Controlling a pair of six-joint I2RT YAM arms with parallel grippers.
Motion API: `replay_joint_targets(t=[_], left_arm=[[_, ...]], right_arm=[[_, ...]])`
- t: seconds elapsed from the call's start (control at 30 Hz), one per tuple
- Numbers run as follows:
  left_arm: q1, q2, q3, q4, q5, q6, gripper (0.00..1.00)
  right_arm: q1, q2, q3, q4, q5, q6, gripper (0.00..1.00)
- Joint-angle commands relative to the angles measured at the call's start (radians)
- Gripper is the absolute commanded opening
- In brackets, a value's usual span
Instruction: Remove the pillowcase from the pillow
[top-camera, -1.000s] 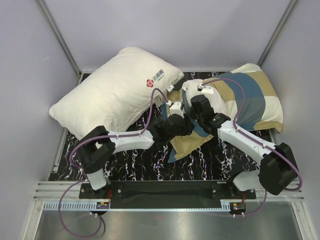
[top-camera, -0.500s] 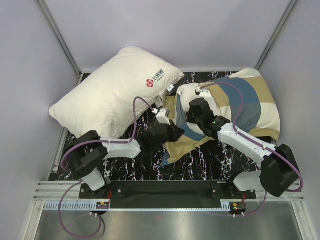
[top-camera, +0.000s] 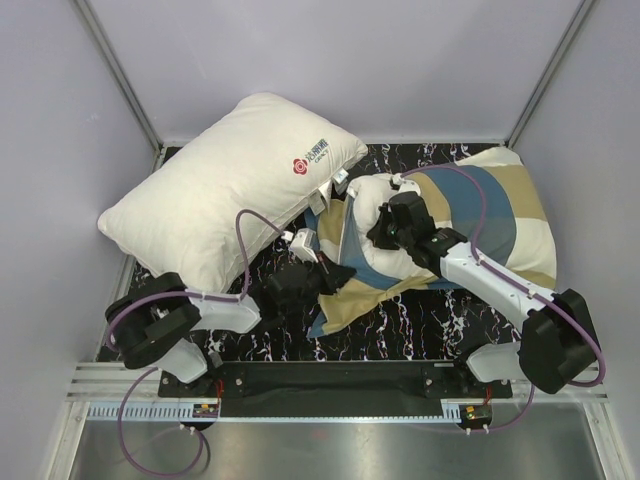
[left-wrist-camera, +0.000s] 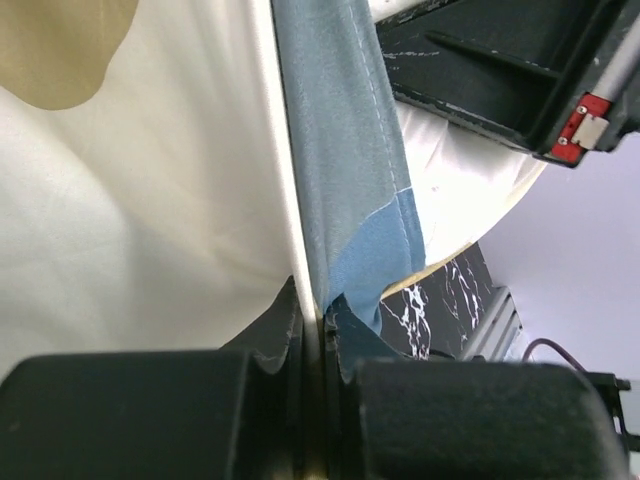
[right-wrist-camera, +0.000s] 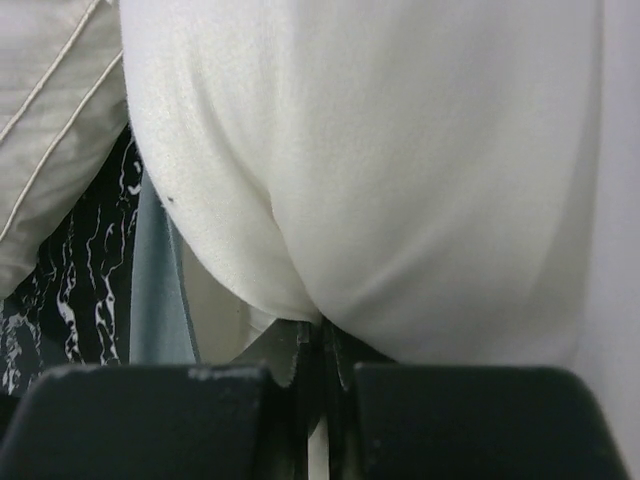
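Black marbled table (top-camera: 400, 320): logo pillow (top-camera: 230, 190) lying left; pillowcase (top-camera: 510, 200), pillow (top-camera: 368, 200) partly out, lying right.

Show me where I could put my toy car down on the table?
Best spot: the bare table in front, between the pillowcase flap and the arm bases. A thin strip shows at the back. The middle is crowded: left claw and right claw pinch cloth there, beside the logo pillow.
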Motion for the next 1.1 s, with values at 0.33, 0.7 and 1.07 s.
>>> replay_joint_targets(t=[0.33, 0.7, 1.07], left_arm=[[0.000, -0.142, -0.245, -0.207, -0.051, 0.032, 0.00], [-0.018, -0.223, -0.345, -0.225, -0.080, 0.015, 0.00], [-0.118, -0.144, -0.017, -0.297, -0.147, 0.175, 0.11]], right_arm=[[-0.206, 0.023, 0.029, -0.007, 0.363, -0.114, 0.00], [-0.237, 0.009, 0.046, -0.019, 0.342, -0.117, 0.00], [-0.237, -0.011, 0.015, -0.004, 0.255, -0.094, 0.00]])
